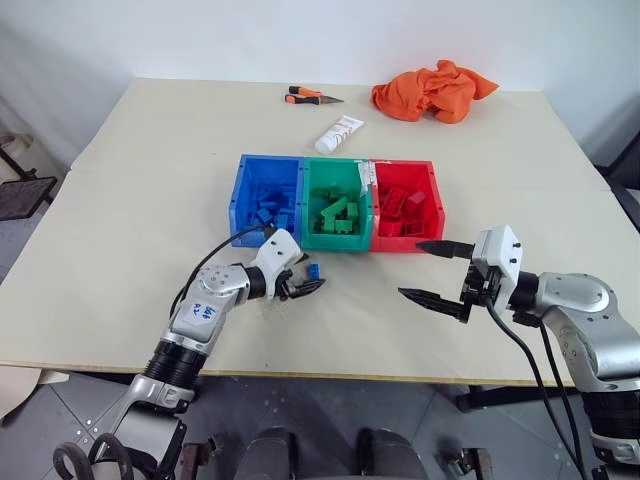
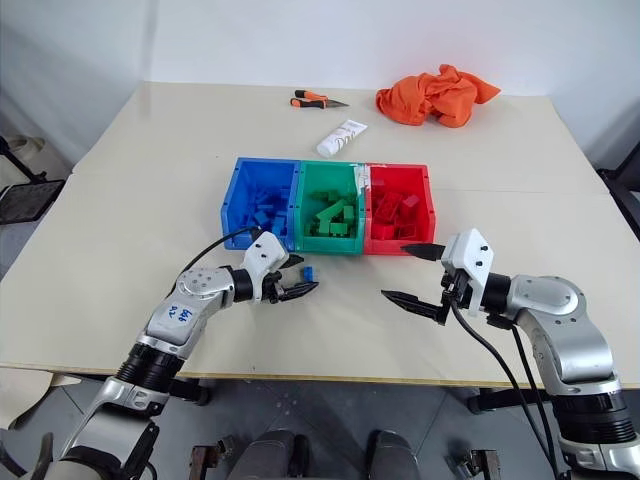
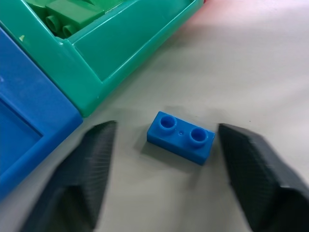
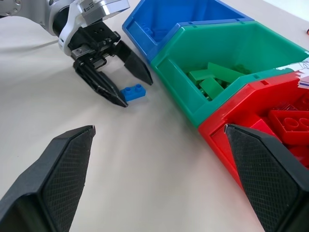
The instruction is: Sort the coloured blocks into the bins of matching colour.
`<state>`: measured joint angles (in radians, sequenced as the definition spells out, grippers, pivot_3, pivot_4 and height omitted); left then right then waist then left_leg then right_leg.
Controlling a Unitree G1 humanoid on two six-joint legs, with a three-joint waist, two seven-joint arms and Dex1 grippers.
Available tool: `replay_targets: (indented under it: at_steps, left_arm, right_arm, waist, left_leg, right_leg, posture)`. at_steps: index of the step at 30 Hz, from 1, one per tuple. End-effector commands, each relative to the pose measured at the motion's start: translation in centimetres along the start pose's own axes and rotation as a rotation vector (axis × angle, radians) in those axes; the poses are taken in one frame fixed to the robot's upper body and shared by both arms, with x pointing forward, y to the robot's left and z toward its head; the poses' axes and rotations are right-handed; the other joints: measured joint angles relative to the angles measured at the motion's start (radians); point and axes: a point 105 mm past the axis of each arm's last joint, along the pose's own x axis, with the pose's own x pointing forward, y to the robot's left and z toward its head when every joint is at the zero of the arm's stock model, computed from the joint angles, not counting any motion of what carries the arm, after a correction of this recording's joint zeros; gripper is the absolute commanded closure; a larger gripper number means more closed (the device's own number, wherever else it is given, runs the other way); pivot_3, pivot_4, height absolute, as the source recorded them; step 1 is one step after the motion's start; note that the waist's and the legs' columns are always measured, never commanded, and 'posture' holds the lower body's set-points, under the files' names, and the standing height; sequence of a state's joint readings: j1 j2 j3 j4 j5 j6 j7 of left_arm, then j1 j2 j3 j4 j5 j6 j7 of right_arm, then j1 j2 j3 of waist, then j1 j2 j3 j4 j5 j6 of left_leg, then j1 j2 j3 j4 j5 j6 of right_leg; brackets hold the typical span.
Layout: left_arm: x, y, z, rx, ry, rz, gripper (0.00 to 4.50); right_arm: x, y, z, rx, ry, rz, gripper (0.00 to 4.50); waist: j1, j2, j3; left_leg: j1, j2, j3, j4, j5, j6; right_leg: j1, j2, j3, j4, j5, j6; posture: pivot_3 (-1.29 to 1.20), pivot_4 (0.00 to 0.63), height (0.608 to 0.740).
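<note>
One small blue block (image 3: 181, 137) lies on the table just in front of the bins, with its two studs up. My left gripper (image 1: 306, 277) is down at the table and open, one finger on either side of that block, with a gap on both sides. The blue bin (image 1: 238, 205), green bin (image 1: 335, 241) and red bin (image 1: 400, 243) stand joined in a row, and each holds several blocks of its own colour. My right gripper (image 1: 410, 268) hovers open and holds nothing, in front of the red bin.
Behind the bins lie a white tube (image 1: 339, 133), orange-handled pliers (image 1: 310, 97) and a crumpled orange cloth (image 1: 435, 90). The table's front edge (image 1: 330, 375) runs close below both arms.
</note>
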<state>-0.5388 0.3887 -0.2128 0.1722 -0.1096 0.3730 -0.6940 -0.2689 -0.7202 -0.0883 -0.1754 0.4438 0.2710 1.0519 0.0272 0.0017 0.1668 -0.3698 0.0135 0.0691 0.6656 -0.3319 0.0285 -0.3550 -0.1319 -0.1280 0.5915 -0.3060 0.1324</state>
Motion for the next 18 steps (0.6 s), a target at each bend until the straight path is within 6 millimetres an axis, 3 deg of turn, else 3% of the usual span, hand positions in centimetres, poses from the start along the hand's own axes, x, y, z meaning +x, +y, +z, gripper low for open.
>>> replay_targets:
  at_steps: [1,4,8,10,15,18]
  left_arm:
    - [0.2,-0.8,-0.2,-0.001,-0.001,-0.036,2.16]
    - [-0.5,-1.3,0.8,0.002,-0.041,-0.063,2.96]
    - [-2.1,-1.7,3.0,0.000,-0.112,-0.070,2.96]
    - [-3.7,-1.1,5.3,-0.011,-0.185,-0.032,2.96]
    - [-7.3,3.2,8.5,0.018,-0.256,0.212,2.96]
    - [-7.9,6.2,9.8,0.053,-0.288,0.365,2.96]
  right_arm:
    - [0.0,-0.3,1.3,-0.034,-0.043,-0.010,0.00]
    - [0.1,-0.5,1.4,-0.038,-0.046,-0.009,0.00]
    - [0.1,-0.7,1.5,-0.043,-0.045,-0.008,0.00]
    - [0.1,-0.8,1.5,-0.046,-0.044,-0.006,0.00]
    - [0.2,-1.1,1.5,-0.048,-0.044,0.004,0.00]
    - [0.6,-1.3,1.6,-0.050,-0.047,0.015,0.00]
  waist:
    - [0.000,0.000,0.000]
    - [-0.002,0.000,0.000]
    - [-0.002,0.000,0.000]
    - [-0.002,0.000,0.000]
    - [-0.003,0.000,0.000]
    - [0.000,0.000,0.000]
  left_leg:
    - [0.000,0.000,0.000,0.000,0.000,0.000]
    - [0.000,0.000,0.000,0.000,0.000,0.000]
    - [0.000,0.001,0.000,0.000,0.000,0.000]
    - [-0.001,0.001,0.000,0.000,0.000,0.000]
    - [0.000,0.001,-0.001,0.000,0.000,0.000]
    - [0.000,0.000,-0.001,0.000,0.000,0.000]
  right_leg:
    - [0.000,0.000,0.000,0.000,0.000,0.000]
    - [0.000,0.000,0.000,0.000,0.000,0.000]
    - [0.000,0.000,0.000,0.000,0.000,0.000]
    - [0.000,0.000,0.000,0.000,0.000,0.000]
    - [0.000,0.000,0.000,0.000,0.000,0.000]
    - [0.000,0.000,0.000,0.000,0.000,0.000]
  posture:
    - [0.00,0.150,0.740]
    - [0.00,0.150,0.740]
    - [0.00,0.150,0.740]
    - [0.00,0.150,0.740]
    - [0.00,0.150,0.740]
    - [0.00,0.150,0.740]
